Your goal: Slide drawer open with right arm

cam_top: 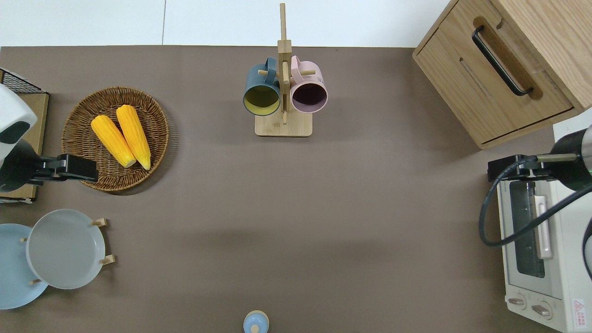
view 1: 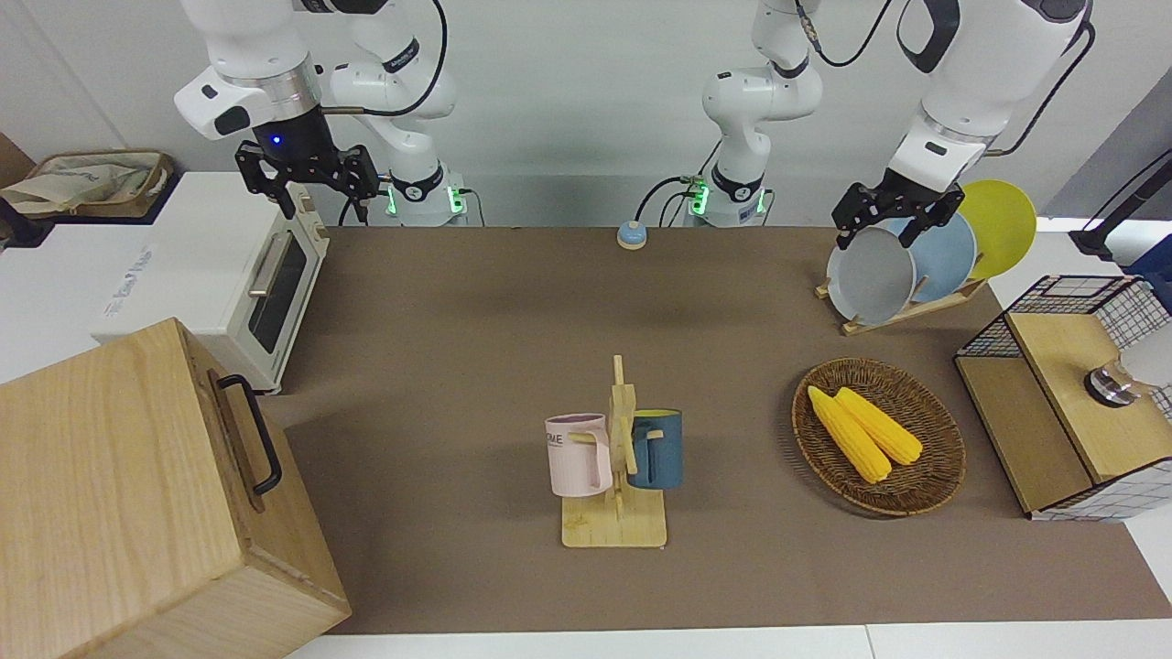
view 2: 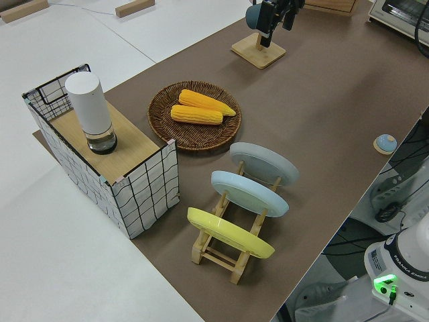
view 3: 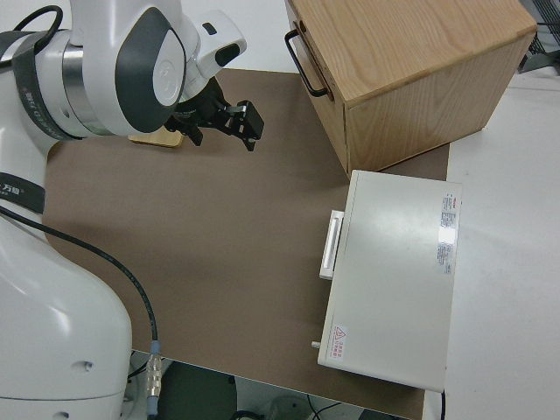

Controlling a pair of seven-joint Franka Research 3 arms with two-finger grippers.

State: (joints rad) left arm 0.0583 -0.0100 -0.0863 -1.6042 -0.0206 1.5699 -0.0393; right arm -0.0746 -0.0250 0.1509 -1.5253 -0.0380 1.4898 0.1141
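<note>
The big pale wooden cabinet (view 1: 119, 494) stands at the right arm's end of the table. Its drawer (cam_top: 490, 88) sits shut, flush with the cabinet front. The black bar handle (view 1: 255, 436) shows in the overhead view (cam_top: 501, 60) and in the right side view (view 3: 303, 62) too. My right gripper (view 1: 320, 189), with a blue wrist light, is open and empty. In the overhead view (cam_top: 508, 168) it hangs over the end of the white toaster oven that faces the cabinet, apart from the handle. It also shows in the right side view (view 3: 243, 124). The left arm is parked, its gripper (view 1: 881, 222) open and empty.
A white toaster oven (view 1: 238, 275) stands beside the cabinet, nearer to the robots. A mug rack (view 1: 615, 458) holds two mugs mid-table. A wicker basket (view 1: 934, 458) holds corn, with a plate rack (view 1: 902, 316) and a wire-mesh cabinet (view 1: 1071, 403) at the left arm's end.
</note>
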